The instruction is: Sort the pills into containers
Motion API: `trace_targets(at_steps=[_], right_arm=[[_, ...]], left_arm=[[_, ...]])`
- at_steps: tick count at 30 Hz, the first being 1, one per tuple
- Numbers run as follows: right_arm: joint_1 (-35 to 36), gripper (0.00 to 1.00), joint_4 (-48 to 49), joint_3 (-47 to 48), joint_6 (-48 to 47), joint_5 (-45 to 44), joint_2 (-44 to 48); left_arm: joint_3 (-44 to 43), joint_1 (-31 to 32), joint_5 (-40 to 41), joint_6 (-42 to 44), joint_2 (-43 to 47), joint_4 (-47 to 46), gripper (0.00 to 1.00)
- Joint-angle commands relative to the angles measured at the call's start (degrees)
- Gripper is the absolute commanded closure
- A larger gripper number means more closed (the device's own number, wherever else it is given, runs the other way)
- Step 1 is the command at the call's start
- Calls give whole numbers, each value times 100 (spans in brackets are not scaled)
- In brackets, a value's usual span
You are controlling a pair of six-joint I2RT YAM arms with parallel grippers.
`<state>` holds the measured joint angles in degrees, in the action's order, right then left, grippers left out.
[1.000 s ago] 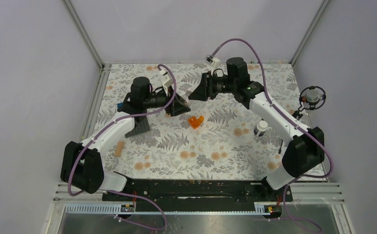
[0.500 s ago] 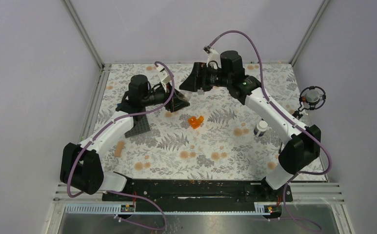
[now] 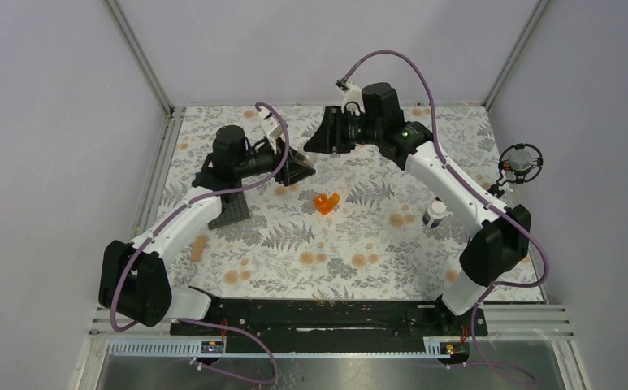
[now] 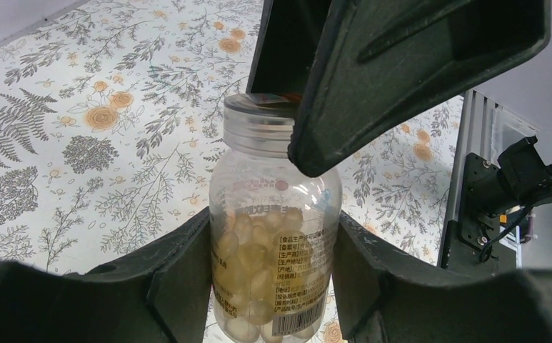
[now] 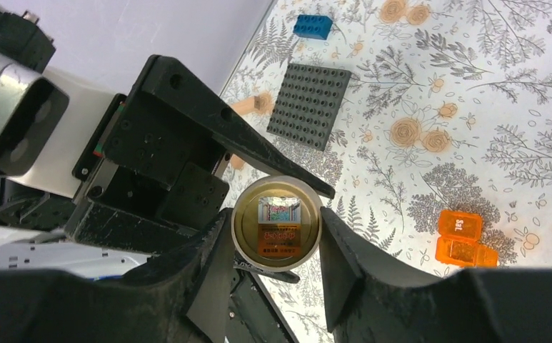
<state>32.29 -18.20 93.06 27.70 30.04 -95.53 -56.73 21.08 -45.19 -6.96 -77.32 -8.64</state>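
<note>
My left gripper [image 4: 273,229] is shut on a clear tan-looking bottle [image 4: 276,236] of pale yellow pills and holds it above the flowered table. My right gripper [image 5: 273,214] is shut on that bottle's silvery cap [image 5: 276,223], which the right wrist view shows end-on. In the left wrist view one right finger [image 4: 401,71] covers part of the cap [image 4: 258,121]. From above, the two grippers [image 3: 298,171] [image 3: 320,138] meet at the back middle and hide the bottle. The translucent orange box [image 3: 325,201] lies open on the table. A white-and-dark little bottle [image 3: 435,214] stands at the right.
A dark grey studded plate [image 3: 231,208] lies under the left arm, with a blue brick [image 5: 313,26] behind it. A peach oblong piece [image 3: 199,247] lies at the left front. A black round device [image 3: 521,162] sits at the right edge. White walls enclose the table.
The right arm has swung back and to the left. Its gripper now sits round the cap of the bottle in my left gripper. The left gripper rose slightly with the bottle.
</note>
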Motion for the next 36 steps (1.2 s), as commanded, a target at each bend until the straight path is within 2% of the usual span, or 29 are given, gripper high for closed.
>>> trace_targets(at_steps=[1,3,7,10,11,13,15,16,17,21,24,32,36], right_arm=[[-67,86,230,62,-397,975,107],[-163,91,633,-187,-613,1672,212],[-266,91,1137,-569,-1261,3064,499],[-297,99,368,-364,-1891,3259,568],[-304,96,266,-346,-1943,3030,605],[-307,44,288,-422,-1847,2387,684],[-305,7,484,-473,-1437,1604,707],[-296,1,617,-502,-1156,1187,697],[-299,1,821,-537,-805,935,674],[-175,1,1017,-328,218,407,405],[-49,9,728,-54,286,112,206],[-39,58,458,130,226,210,86],[-90,76,316,223,-219,672,83]], left_arm=[[-86,-13,-338,99,208,-331,100],[-166,-6,-717,124,186,-200,100],[-273,-40,-1577,4,135,-68,100],[-130,-102,-1819,-482,128,-636,100],[-75,-116,-1773,-551,145,-763,100],[-49,-122,-1639,-582,149,-856,100],[-68,-127,-1423,-525,140,-806,100],[-84,-126,-1301,-472,126,-764,100],[-89,-122,-1174,-420,129,-713,100],[-120,-122,-552,-213,125,-521,100],[-143,-122,-280,-137,116,-455,100],[-177,-125,-178,-118,85,-405,100],[-236,-125,-296,24,97,-204,100]])
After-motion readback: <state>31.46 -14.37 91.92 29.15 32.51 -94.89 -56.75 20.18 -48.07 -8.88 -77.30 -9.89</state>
